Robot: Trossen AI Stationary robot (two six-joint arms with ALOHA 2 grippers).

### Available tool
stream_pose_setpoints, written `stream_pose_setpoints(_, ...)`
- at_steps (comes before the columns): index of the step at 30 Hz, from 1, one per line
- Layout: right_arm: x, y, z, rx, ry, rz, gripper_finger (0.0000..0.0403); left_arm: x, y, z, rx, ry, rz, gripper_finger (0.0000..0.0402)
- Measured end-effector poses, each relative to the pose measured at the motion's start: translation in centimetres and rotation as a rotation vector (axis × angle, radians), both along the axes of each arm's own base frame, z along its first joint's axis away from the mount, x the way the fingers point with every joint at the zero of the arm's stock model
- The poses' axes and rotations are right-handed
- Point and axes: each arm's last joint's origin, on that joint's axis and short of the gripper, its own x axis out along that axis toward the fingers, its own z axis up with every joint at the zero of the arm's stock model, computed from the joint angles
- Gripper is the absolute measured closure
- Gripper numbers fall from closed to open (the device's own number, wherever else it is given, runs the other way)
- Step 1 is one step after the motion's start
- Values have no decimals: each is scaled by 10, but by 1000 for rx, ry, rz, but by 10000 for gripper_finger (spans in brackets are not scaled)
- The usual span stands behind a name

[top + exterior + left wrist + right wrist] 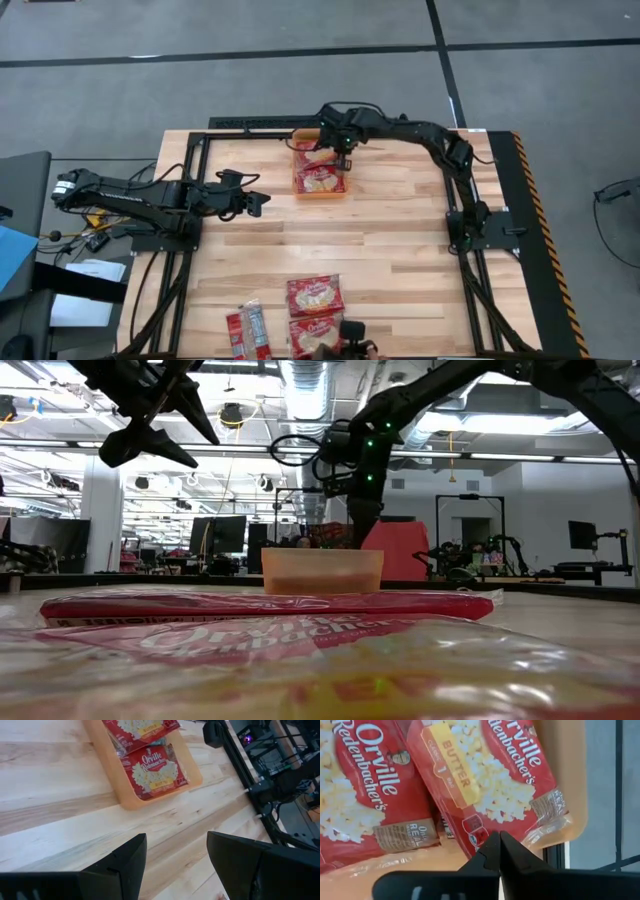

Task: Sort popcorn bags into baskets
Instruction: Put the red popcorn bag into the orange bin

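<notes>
Popcorn bags [300,650] fill the bottom of the low view, lying at the near edge of the wooden worktop [400,250]: two face-up bags [315,295] and two narrower packets [247,330] just beside them. Across the worktop, at its far side, stands the orange basket [320,190] with at least two red bags [152,770] in it, one overlapping the other. Above the basket's far end hangs the right gripper [340,160]; its fingers [495,852] are pressed together tip to tip, holding nothing, just over an upper bag [485,775] lying slanted across another. Well to the basket's left, the left gripper [258,203] hovers over bare wood, its fingers [125,862] spread apart and empty.
</notes>
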Motion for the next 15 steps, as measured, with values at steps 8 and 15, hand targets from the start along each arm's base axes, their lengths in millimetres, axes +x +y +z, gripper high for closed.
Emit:
stream_pose_setpoints(8,9,10,2,-47,-20,12,388,0,0,0,-1,-1,1,206)
stream_pose_setpoints(15,0,-5,4,-75,-16,-90,388,0,0,0,-1,-1,1,206)
